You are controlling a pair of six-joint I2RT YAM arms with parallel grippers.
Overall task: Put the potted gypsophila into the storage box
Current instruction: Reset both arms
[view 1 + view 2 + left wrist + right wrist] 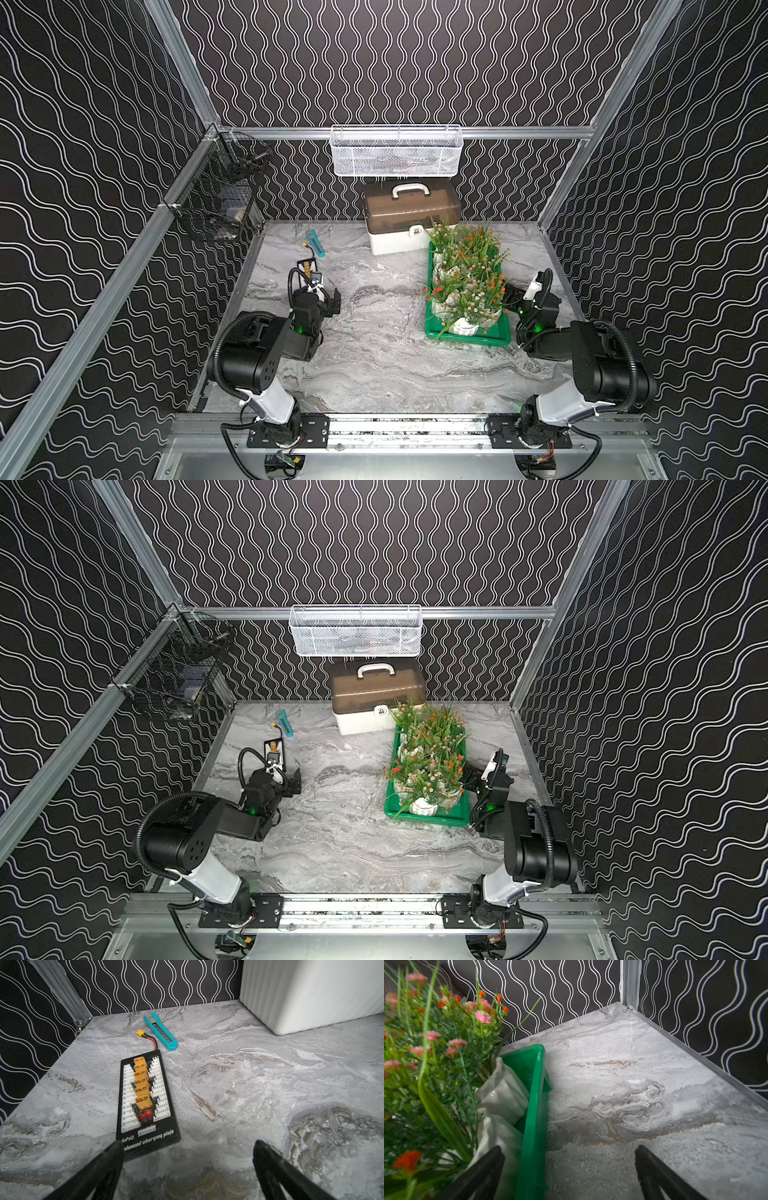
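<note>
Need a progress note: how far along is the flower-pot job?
Done: the white-potted artificial flowering plants sit in the shallow green plastic tray; none on the marble tabletop. In hand: nothing; left gripper and right gripper, jaws open. Left: apparently nothing.

Left arm, right arm, jaws wide, empty

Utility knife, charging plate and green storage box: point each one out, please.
utility knife point(161, 1031): left wrist view, middle of its teal body.
charging plate point(143, 1093): left wrist view, on its row of yellow connectors.
storage box point(536, 1105): right wrist view, on its green side wall.
</note>
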